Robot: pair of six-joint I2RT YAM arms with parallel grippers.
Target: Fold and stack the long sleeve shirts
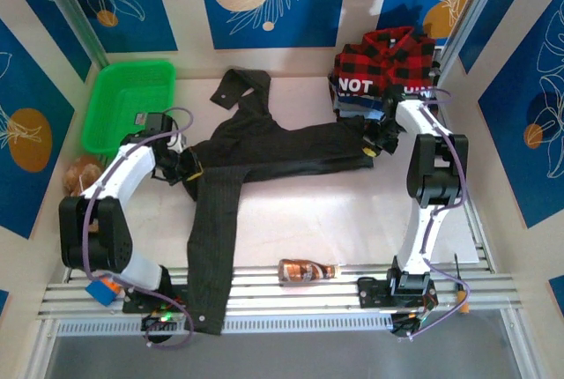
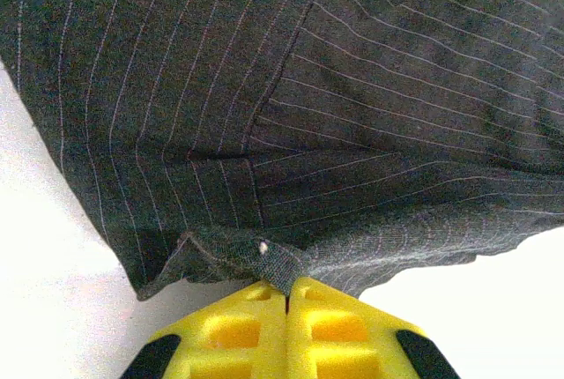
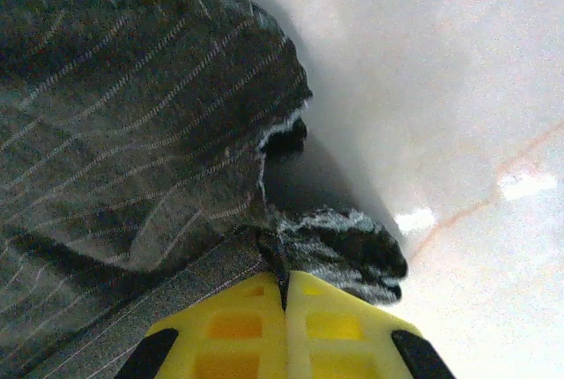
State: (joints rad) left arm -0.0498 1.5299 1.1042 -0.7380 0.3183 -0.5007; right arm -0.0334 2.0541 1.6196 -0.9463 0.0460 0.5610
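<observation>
A dark charcoal pinstriped shirt lies spread across the table, one sleeve trailing over the near rail. My left gripper is shut on the shirt's left edge; in the left wrist view the yellow fingers pinch a fold of striped cloth beside a small white button. My right gripper is shut on the shirt's right edge, its yellow fingers clamping a bunched hem. A red-and-black plaid shirt sits on a pile at the back right.
A green plastic basket stands at the back left. A brown bottle lies near the front rail. Folded blue garments lie under the plaid shirt, which has white lettering. A brown round object sits by the left wall.
</observation>
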